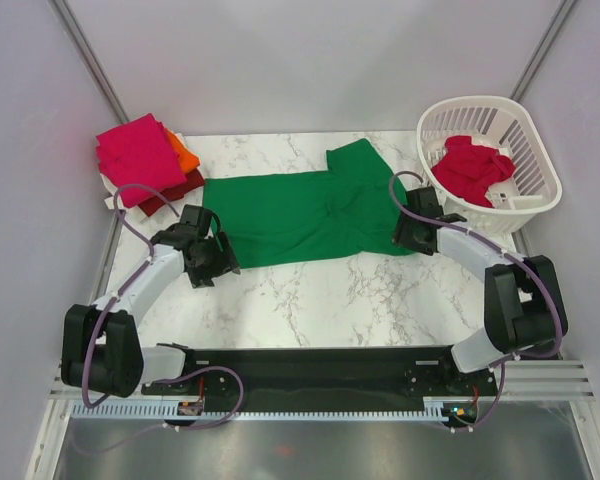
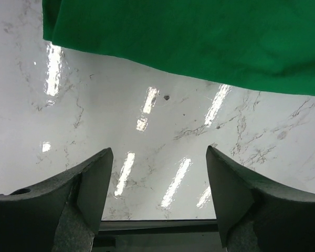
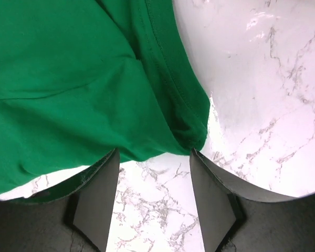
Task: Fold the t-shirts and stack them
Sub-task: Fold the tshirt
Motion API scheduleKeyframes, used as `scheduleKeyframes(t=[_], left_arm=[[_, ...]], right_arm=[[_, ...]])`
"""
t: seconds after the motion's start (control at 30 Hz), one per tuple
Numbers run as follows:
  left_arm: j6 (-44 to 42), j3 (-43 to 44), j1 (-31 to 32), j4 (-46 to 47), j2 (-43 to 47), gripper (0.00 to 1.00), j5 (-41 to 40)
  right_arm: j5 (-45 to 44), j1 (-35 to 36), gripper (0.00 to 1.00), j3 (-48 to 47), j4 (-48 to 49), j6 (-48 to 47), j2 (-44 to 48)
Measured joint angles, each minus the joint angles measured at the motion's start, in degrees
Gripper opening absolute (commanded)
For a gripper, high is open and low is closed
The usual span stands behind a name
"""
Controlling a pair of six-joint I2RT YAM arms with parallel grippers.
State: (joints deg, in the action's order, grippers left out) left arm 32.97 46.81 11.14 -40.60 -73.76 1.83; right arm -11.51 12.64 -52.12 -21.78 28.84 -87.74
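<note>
A bright green t-shirt (image 1: 300,215) lies spread on the marble table, partly folded, one sleeve up at the back right. It fills the top of the left wrist view (image 2: 199,37) and the upper left of the right wrist view (image 3: 79,79). My left gripper (image 1: 223,268) is open and empty over bare marble just off the shirt's near left corner (image 2: 158,157). My right gripper (image 1: 408,240) is open at the shirt's near right corner, fingers either side of its edge (image 3: 153,157). Folded magenta-pink (image 1: 138,150), orange (image 1: 183,152) and dark red (image 1: 175,192) t-shirts are stacked at the back left.
A white slatted laundry basket (image 1: 535,165) stands at the back right with a crumpled red t-shirt (image 1: 472,170) inside. Grey walls close the sides and back. A black rail (image 1: 310,365) runs along the near table edge between the arm bases.
</note>
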Motion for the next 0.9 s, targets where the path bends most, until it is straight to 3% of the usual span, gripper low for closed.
scheduleKeyframes(t=[0.17, 0.33, 0.6, 0.77, 0.83, 0.9], left_arm=[[2.73, -1.42, -0.02, 1.03, 2.12, 0.80, -0.46], [6.54, -3.13, -0.02, 2.64, 4.07, 0.82, -4.09], [10.51, -4.04, -0.15, 5.40, 1.81, 0.82, -8.31], [11.37, -3.45, -0.44, 6.73, -2.08, 0.80, -10.99], [11.58, -2.99, -0.52, 7.32, -4.39, 0.80, -12.26], [11.80, -2.71, -0.52, 7.85, -5.92, 0.80, -13.75]], right_arm=[[-0.02, -0.50, 0.62, 0.96, 2.21, 0.81, -1.36], [-1.11, -1.38, 0.54, 2.38, 5.99, 1.38, -5.22], [-0.85, -4.44, 0.58, 3.67, 11.69, 3.52, -5.46], [0.07, -4.59, 0.66, 4.52, 13.11, 4.37, -4.90], [-0.07, -4.63, 0.79, 5.51, 14.29, 4.96, -4.28], [-1.33, -4.70, 0.85, 6.91, 14.36, 5.99, -3.21]])
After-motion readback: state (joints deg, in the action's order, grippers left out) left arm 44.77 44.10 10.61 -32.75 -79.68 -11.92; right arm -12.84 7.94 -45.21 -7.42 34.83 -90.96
